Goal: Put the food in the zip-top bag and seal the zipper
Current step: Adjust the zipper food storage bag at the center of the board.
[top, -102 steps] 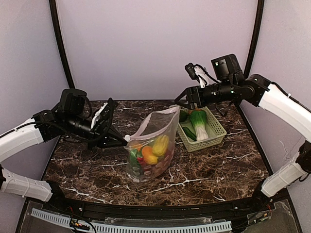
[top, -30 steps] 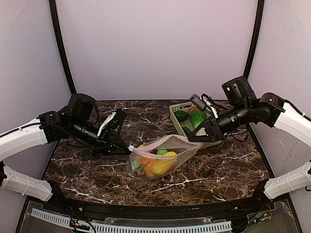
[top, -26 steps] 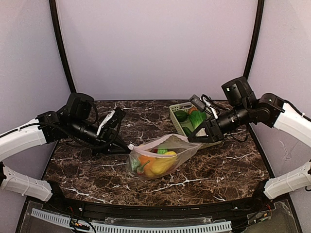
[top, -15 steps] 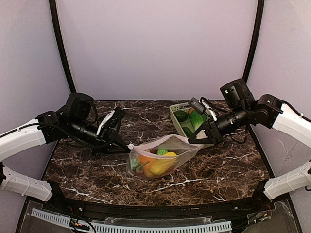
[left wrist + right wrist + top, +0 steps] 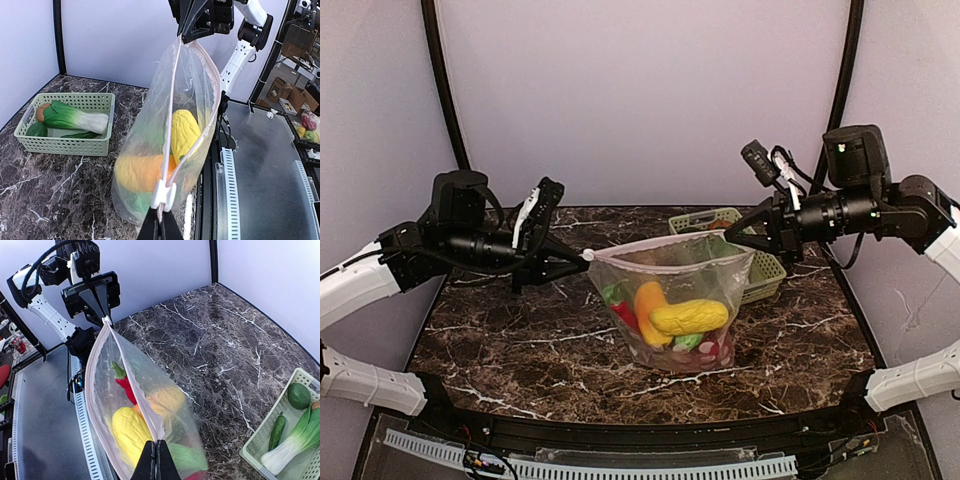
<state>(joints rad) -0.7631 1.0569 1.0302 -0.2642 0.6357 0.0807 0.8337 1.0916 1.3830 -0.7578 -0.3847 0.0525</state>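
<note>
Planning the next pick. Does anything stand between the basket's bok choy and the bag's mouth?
Nothing visible does: the bok choy lies uncovered in the basket, beside the zip-top bag. The left gripper and right gripper are shut on its ends.

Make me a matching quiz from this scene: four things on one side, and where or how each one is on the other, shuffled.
Things:
1 corn
2 bok choy
3 left gripper
4 zip-top bag

States:
A lying in the green basket
B shut on one end of the bag's mouth
C inside the bag
D mouth unsealed

Pairs: 1-C, 2-A, 3-B, 4-D
</note>
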